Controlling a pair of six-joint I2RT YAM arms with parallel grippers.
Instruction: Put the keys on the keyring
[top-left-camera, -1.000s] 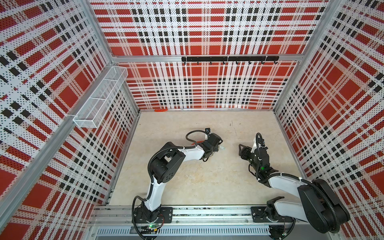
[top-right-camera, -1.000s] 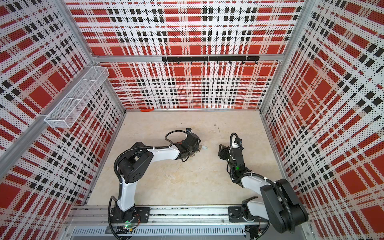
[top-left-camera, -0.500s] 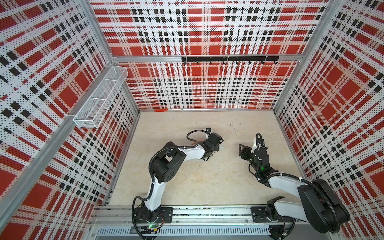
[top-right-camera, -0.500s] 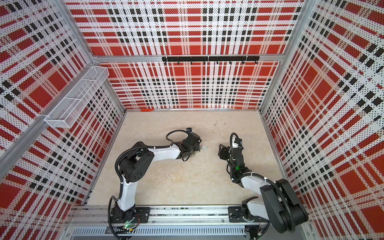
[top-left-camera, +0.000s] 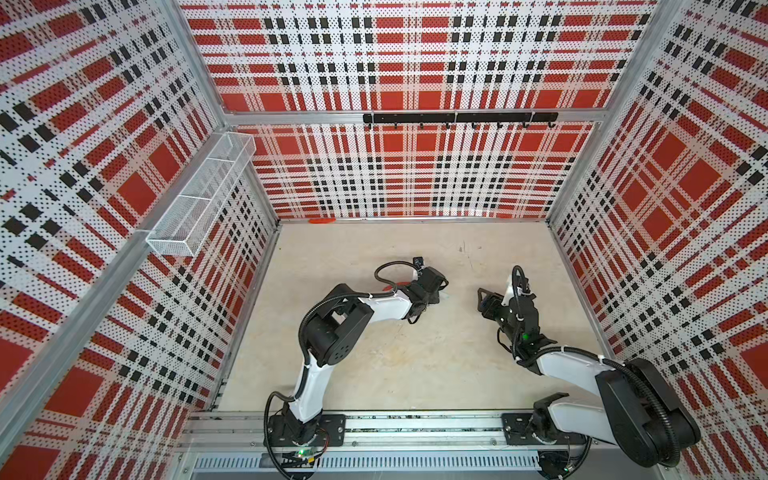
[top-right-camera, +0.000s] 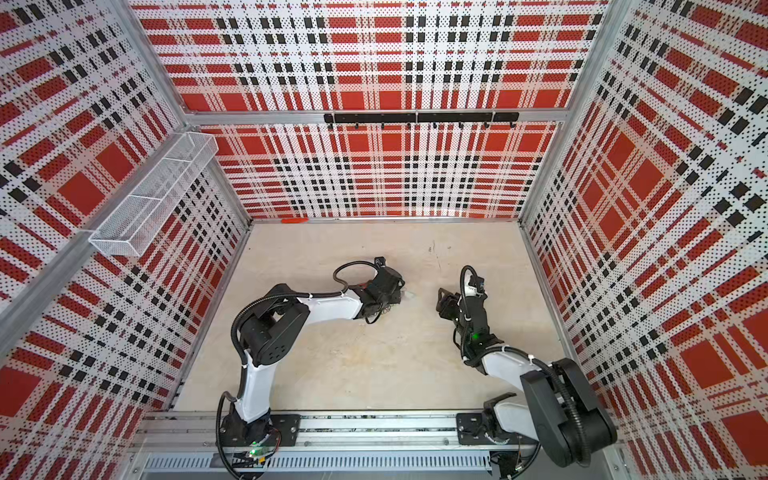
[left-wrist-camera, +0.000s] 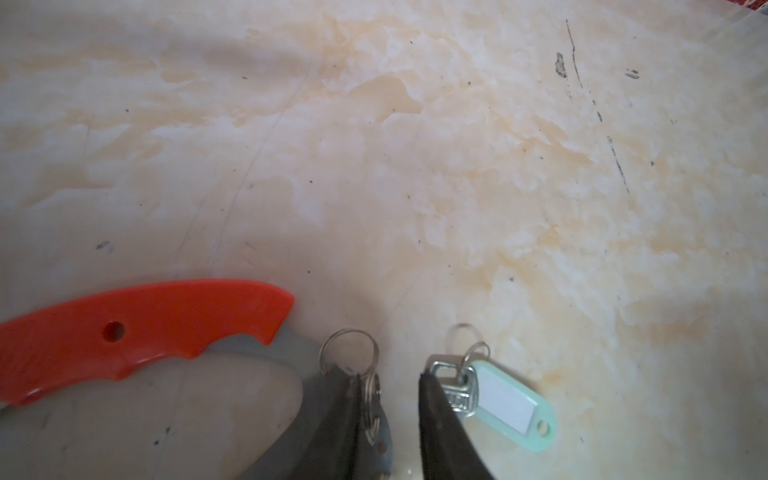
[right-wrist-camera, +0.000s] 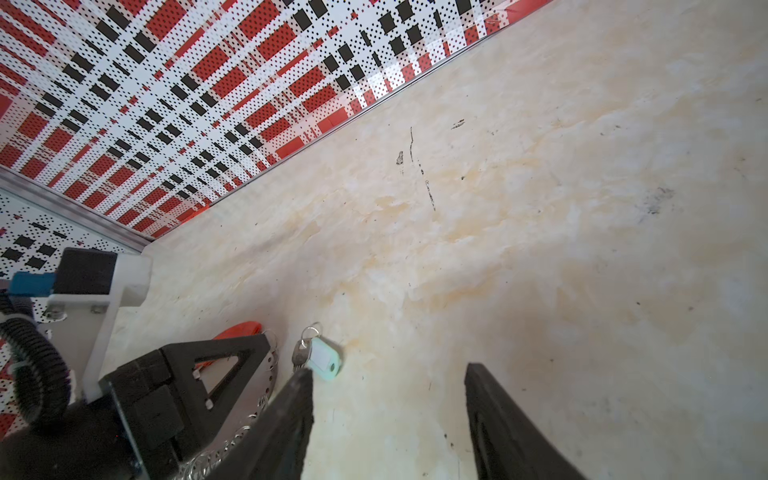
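Lit brightly and evenly, with only soft, faint shadows on the pale worktop. Bowed lines on the plaid walls toward the edges in both top views. Blurred and dim on the near fingers in the wrist views.

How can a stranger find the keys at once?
On the pale marble floor, look by the left gripper, next to the red-handled ring. The keys lie there, small and silvery. Only they carry a mint-green tag with a white label; the wire loops nearby are bare.

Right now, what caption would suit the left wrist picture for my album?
Left gripper at the keyring with its red handle, keys and pale tag lying beside one finger.
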